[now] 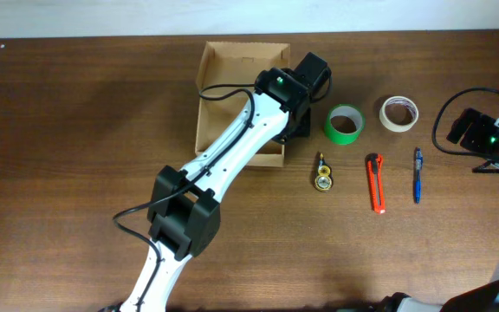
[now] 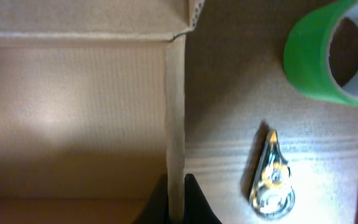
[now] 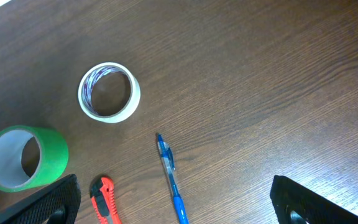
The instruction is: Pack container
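Pinching the container [image 1: 232,74] wall, the clenched left claw [image 2: 176,198] needs a firm, level hold; the right claw [image 3: 179,208] hangs released.

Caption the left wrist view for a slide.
Left pincer clamps the cardboard container's side wall; green tape roll and a small tape dispenser lie outside it.

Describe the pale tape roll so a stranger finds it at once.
Start at the open cardboard box near the far edge of the table and look to its right. Past the green tape roll lies the pale tape roll. It is the only cream-white ring; its neighbour is bright green.
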